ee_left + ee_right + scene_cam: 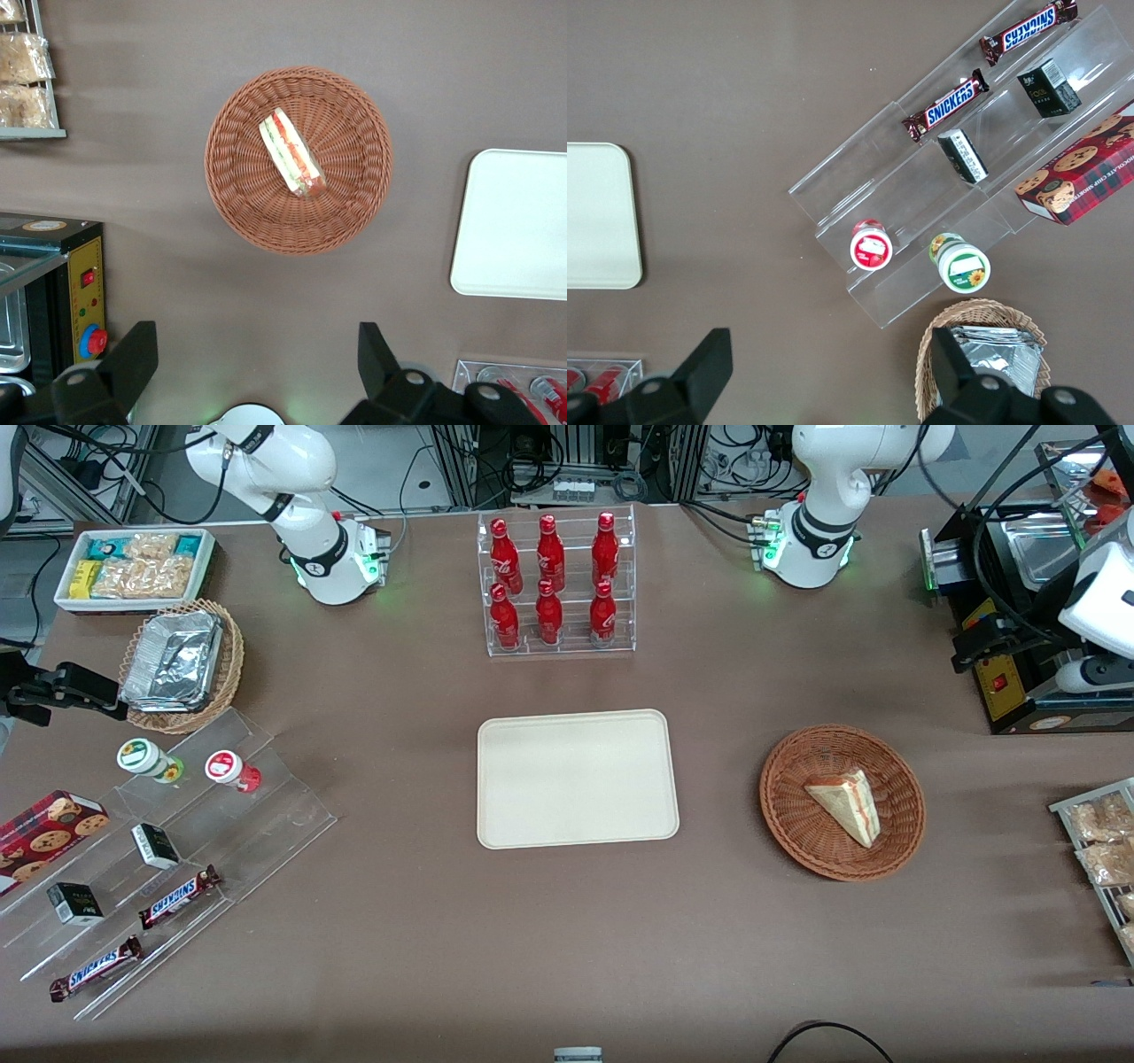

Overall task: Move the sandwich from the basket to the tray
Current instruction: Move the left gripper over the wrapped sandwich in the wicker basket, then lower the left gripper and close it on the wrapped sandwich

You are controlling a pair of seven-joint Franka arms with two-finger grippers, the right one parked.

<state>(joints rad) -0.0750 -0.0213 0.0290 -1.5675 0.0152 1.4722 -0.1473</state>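
Note:
The sandwich (846,804), a pale bread wedge with red and green filling, lies in the round reddish-brown wicker basket (780,779). The cream tray (576,779) lies flat beside the basket, toward the parked arm's end, with nothing on it. My left gripper (974,646) hangs above the table by a black appliance, farther from the front camera than the basket. In the left wrist view the gripper (257,354) is open and holds nothing, over bare brown table, apart from the basket (230,204) with the sandwich (291,164) and the tray (518,230).
A clear rack of red bottles (556,584) stands farther from the front camera than the tray. A black appliance (1019,646) and a wire rack of snack packets (1103,850) sit at the working arm's end. A clear stepped shelf (177,841) with snacks lies toward the parked arm's end.

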